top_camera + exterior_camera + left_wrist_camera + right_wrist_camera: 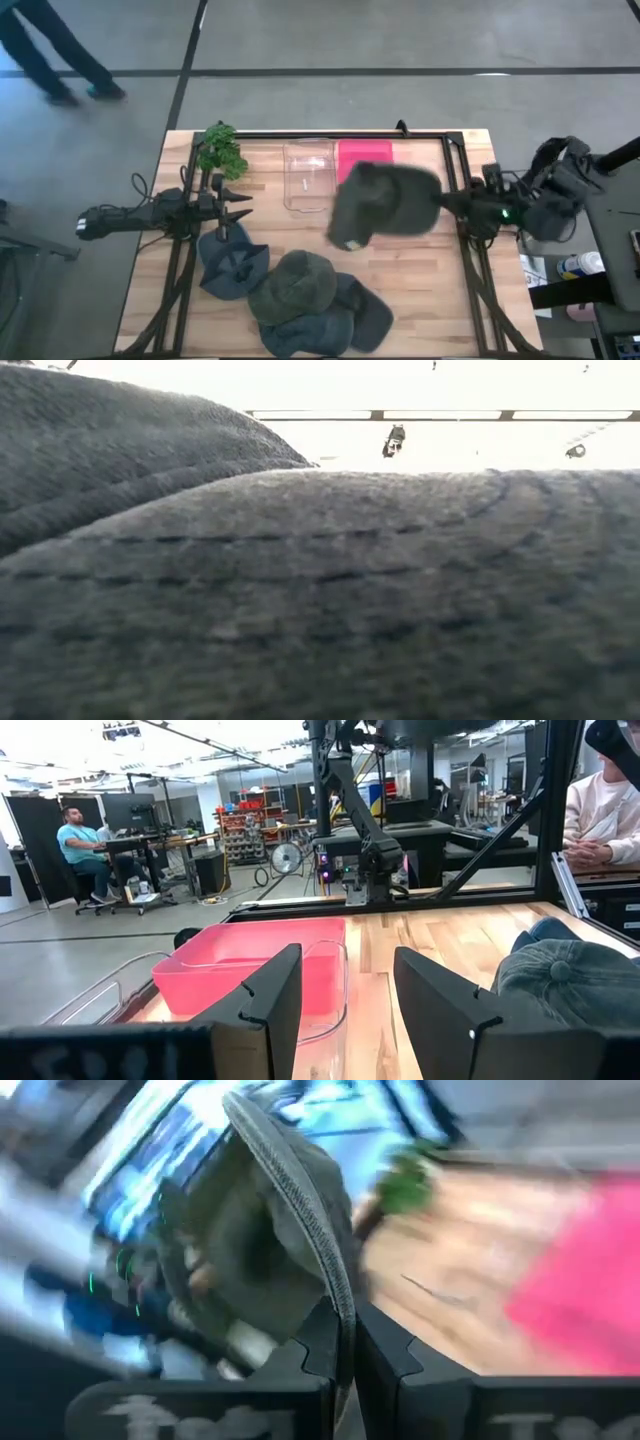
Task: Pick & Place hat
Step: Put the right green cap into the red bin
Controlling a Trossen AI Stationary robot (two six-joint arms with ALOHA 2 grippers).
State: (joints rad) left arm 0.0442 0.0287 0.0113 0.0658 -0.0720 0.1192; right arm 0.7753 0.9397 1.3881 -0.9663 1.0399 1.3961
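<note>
A dark olive hat hangs in the air over the middle of the table, in front of the pink bin and the clear bin. My right gripper is shut on it from the table's right side. My left gripper waits open at the table's left, level, with nothing between its fingers. Several more hats lie heaped at the near edge: a blue denim cap, an olive bucket hat and dark blue caps. My right gripper pinches the hat's stitched brim between its two fingers, with the brim's edge running up out of the gap. The fingers reach in roughly level from the table's right. The hat is lifted clear of the table and juts out toward the table's left.
A green plant stands at the far left corner. A black frame runs along the table's edges. Hat fabric fills the low view. People sit in the room beyond the table. Bare wood shows at the near right.
</note>
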